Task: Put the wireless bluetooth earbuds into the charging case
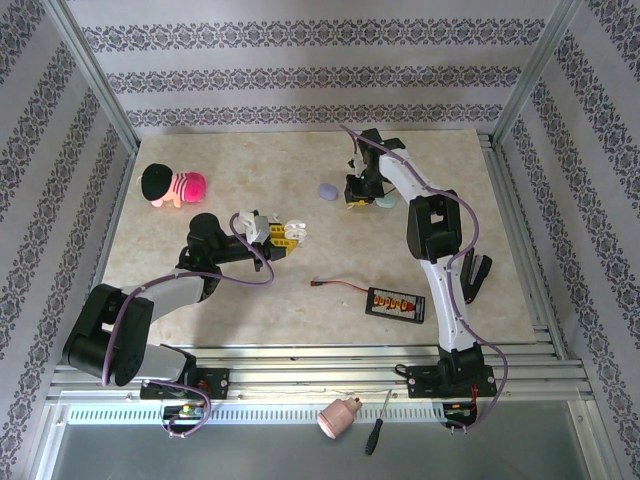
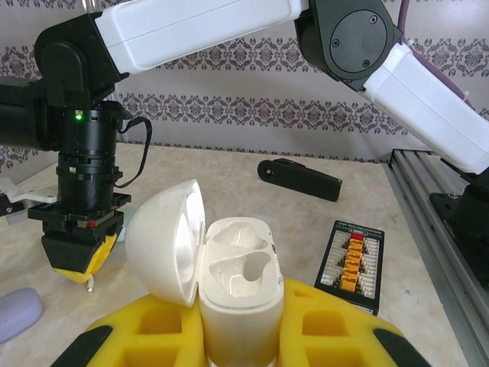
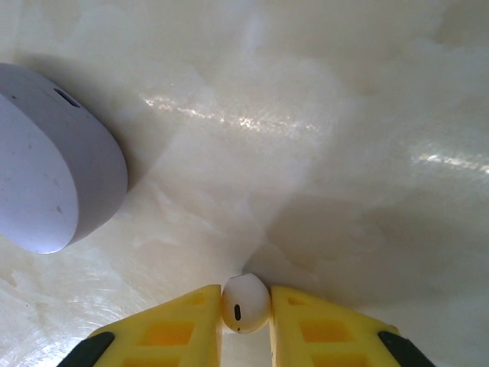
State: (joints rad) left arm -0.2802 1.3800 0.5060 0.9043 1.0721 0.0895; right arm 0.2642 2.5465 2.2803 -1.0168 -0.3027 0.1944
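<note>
Top external view lays out the surface [image 1: 280,320]. My left hand [image 1: 278,236] reaches in from the left with the white case [image 1: 296,230] at its tip. My right hand [image 1: 357,200] points down further back, just right of the lavender case [image 1: 328,190], with a pale green shape [image 1: 386,203] at its other side. From up here the grips are too small to tell. A plush [image 1: 172,185] lies far left and a board [image 1: 395,303] with a red lead lies near the front. A chuck [image 1: 338,417] and a screwdriver [image 1: 377,424] lie on the near ledge, off the surface.

Left wrist view fills in the case. My left hand [image 2: 241,340] is closed on the white case [image 2: 238,294], which stands upright between the yellow fingers. Its lid [image 2: 164,241] is swung open to the left and two hollow wells show. Beyond it my right hand [image 2: 76,267] hangs tip-down close over the surface, with something small and white at its tip. The lavender case [image 2: 15,313] sits at the left edge, the board [image 2: 353,264] to the right and a black bar [image 2: 299,177] behind.

Right wrist view settles that. My right hand [image 3: 245,321] is narrowed around a white bud [image 3: 244,302], not yet pinched between both yellow pads. The bud is just above or on the surface; I cannot tell which. The lavender case [image 3: 53,183] lies shut to the left, apart from the bud.
</note>
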